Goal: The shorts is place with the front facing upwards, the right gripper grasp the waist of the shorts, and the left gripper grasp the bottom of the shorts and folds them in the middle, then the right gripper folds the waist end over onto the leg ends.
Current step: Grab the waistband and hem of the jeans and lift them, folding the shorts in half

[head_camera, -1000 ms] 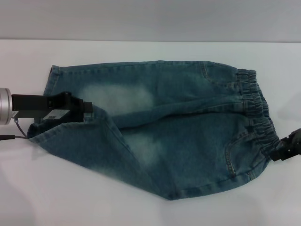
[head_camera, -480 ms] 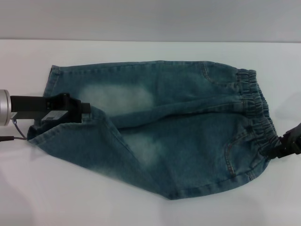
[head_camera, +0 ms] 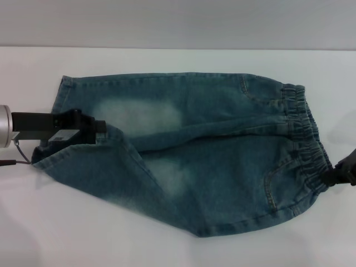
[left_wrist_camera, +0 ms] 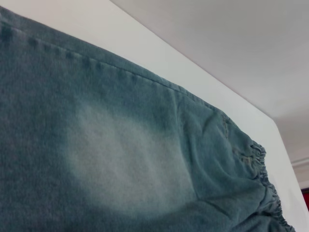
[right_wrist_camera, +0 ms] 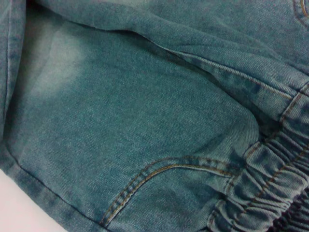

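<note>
The blue-green denim shorts (head_camera: 222, 150) lie flat on the white table (head_camera: 83, 233), front up, with the waist (head_camera: 303, 128) to the right and the bottom of the shorts (head_camera: 60, 92) to the left. My left gripper (head_camera: 99, 127) reaches in from the left and is shut on the near leg's hem, which is raised and creased there. My right gripper (head_camera: 332, 177) sits at the right edge, closing on the near corner of the waist and partly out of view. The left wrist view shows a pale thigh patch (left_wrist_camera: 120, 159). The right wrist view shows the gathered waistband (right_wrist_camera: 270, 179).
Bare white tabletop surrounds the garment, with a grey wall (head_camera: 178, 22) behind the far edge. A thin cable (head_camera: 14, 161) hangs below my left arm.
My right gripper has begun closing on the near waist corner. My left gripper has barely moved.
</note>
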Robot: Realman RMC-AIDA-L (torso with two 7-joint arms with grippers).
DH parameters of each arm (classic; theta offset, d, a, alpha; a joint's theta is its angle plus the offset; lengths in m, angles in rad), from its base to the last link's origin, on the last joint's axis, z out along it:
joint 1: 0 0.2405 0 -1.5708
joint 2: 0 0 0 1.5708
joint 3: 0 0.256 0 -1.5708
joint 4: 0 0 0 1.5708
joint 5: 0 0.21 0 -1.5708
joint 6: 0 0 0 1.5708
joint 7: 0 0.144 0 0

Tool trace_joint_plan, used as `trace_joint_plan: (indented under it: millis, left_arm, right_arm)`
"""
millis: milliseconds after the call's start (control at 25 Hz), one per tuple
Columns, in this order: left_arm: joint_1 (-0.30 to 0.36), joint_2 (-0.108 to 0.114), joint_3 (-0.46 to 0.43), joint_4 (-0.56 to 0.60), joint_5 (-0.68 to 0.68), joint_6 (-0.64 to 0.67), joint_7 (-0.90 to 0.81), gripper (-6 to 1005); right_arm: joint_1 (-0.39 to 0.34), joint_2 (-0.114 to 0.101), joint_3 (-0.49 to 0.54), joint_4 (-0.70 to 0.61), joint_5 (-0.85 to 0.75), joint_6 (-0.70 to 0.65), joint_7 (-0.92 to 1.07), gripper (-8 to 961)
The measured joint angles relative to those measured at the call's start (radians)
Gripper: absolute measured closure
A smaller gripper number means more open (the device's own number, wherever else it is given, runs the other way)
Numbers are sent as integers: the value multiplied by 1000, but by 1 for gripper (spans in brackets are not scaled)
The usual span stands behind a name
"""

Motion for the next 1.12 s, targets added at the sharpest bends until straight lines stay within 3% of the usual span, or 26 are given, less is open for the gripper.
trace_joint_plan:
  millis: [240, 440, 680, 880, 1120]
  left_arm:
    - [-4, 4, -2, 1, -1, 0, 0, 982]
    - [-6, 17, -4, 7, -3, -8, 0, 982]
    - [-7, 40, -6, 17, -23, -30, -7, 982]
    - [-10, 49, -6, 37, -39, -51, -12, 982]
    - [-19, 59, -7, 41, -51, -100, -22, 981]
  right_arm:
    - [-10, 0, 1, 1, 3, 3, -3, 896]
    - [-39, -5, 37, -4, 76, 5, -59, 953]
    - [-88, -11, 132, 15, 250, 12, -159, 954]
    - [-115, -28, 179, 98, 397, 28, -224, 954]
    - [-125, -31, 236, 191, 502, 106, -237, 955]
